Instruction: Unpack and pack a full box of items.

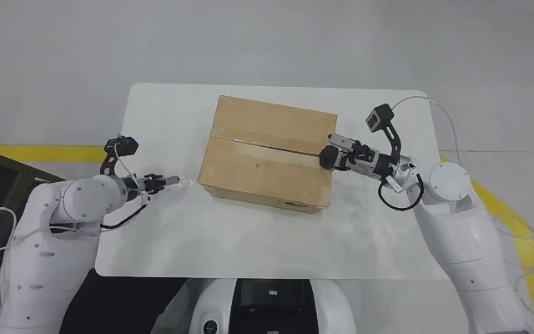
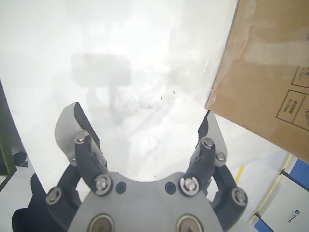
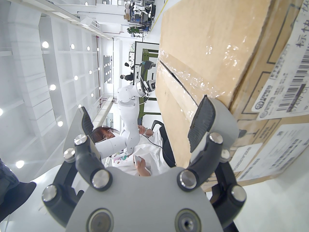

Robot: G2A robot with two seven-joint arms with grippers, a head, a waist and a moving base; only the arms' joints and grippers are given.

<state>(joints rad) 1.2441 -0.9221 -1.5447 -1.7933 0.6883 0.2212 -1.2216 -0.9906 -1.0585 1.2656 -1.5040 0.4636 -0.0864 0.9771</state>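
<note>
At box (image 1: 265, 152) edge, splayed right gripper (image 1: 324, 157)

The left gripper (image 2: 142, 114) hangs over the white table (image 2: 120, 37) with its jaws spread wide and nothing between them; black ribbed pads (image 2: 84, 121) line the fingers; the cardboard box (image 2: 270, 49) stands just to its right, one bottom corner just beside a fingertip, contact unclear; black printed symbols (image 2: 292, 107) mark the box's side; a few dark specks (image 2: 166, 95) lie on the table ahead.
</note>
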